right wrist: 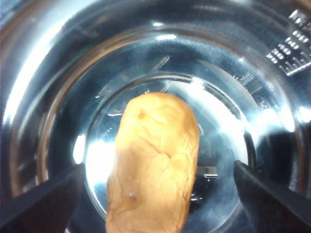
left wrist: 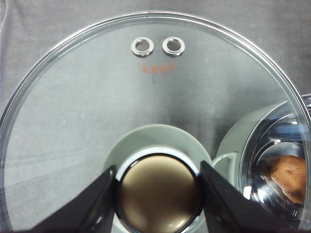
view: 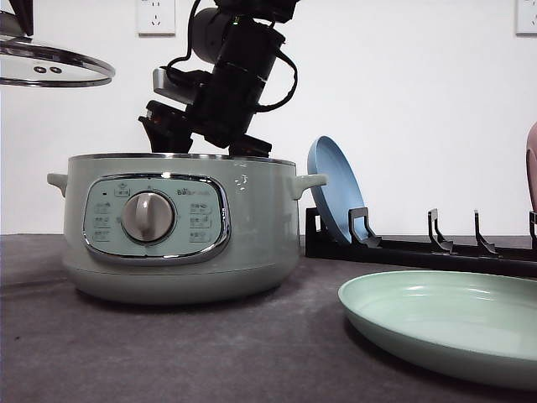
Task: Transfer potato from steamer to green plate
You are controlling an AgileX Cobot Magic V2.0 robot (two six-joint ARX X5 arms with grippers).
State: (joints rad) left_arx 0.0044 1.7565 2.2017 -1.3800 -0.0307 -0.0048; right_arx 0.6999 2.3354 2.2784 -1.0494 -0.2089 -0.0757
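Grey desk carries the steamer; left jaws pinch its glass lid's knob, lid aloft; right jaws spread astride the potato in the pot; firm, smooth, likely slippery; grip across its middle.

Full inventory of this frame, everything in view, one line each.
Round sage-green electric steamer: one, on the table, left of centre.
Orange-brown oval potato: one, inside the steamer's shiny metal bowl.
Round glass lid: one, clear, held up off the steamer by its knob.
Wide pale green plate: one, flat on the table, right.
Round blue plate: one, standing in the rack.
Black dish rack: one, behind the green plate.
Dark grey table: one.
Left claw: shut on the lid knob.
Right claw: open, fingers either side of the potato.
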